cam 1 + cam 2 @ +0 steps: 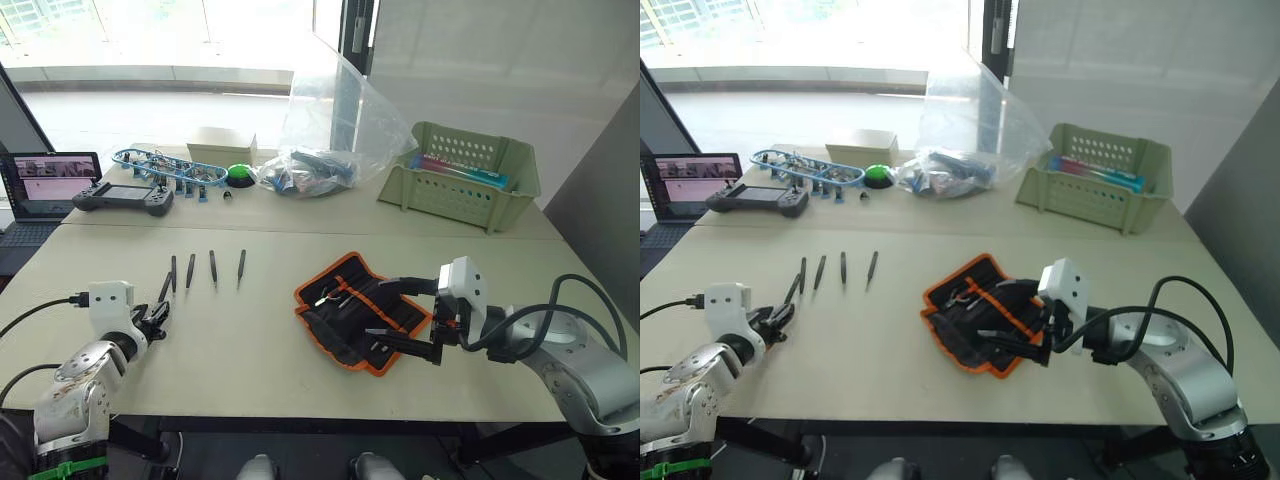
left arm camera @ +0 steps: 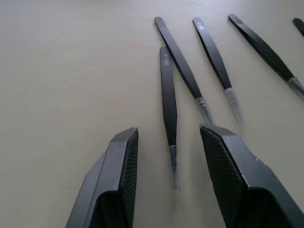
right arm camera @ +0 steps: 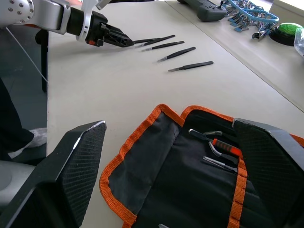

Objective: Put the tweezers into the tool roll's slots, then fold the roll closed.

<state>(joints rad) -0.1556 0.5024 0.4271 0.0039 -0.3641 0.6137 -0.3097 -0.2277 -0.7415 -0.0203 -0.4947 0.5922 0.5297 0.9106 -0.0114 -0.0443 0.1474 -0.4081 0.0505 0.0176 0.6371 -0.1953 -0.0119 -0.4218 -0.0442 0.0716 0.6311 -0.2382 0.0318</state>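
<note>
Our left pincer [image 2: 168, 178] is spread low over the counter [image 1: 260, 340], its fingers straddling the capped tip of the nearest tweezers [image 2: 168, 111]; the other tweezers [image 1: 213, 268] lie in a row just beyond. Our right pincer [image 1: 405, 315] is spread wide over the tool roll [image 1: 355, 310], which lies open with a few small tools already in its slots [image 3: 223, 156]. We think closing on the slim tip could let the tweezers slip or knock its crossed neighbour askew. Further off, a green basket [image 1: 462, 178] holds coloured packets and a clear bag [image 1: 325, 130] holds small items.
</note>
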